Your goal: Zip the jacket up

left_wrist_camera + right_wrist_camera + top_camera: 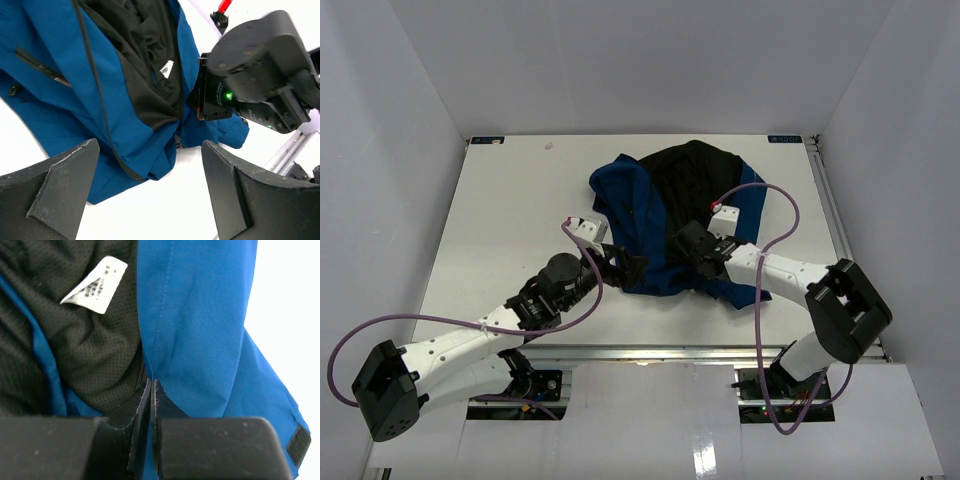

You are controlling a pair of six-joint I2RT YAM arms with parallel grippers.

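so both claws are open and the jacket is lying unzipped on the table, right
No, only the left claw is open. The right claw is shut on the jacket, as the right wrist view shows. The jacket does lie unzipped on the table.

A soft royal-blue fabric jacket (638,218) with black mesh lining is lying unzipped and crumpled, its zipper edge sitting pinched in the right end effector (151,386).
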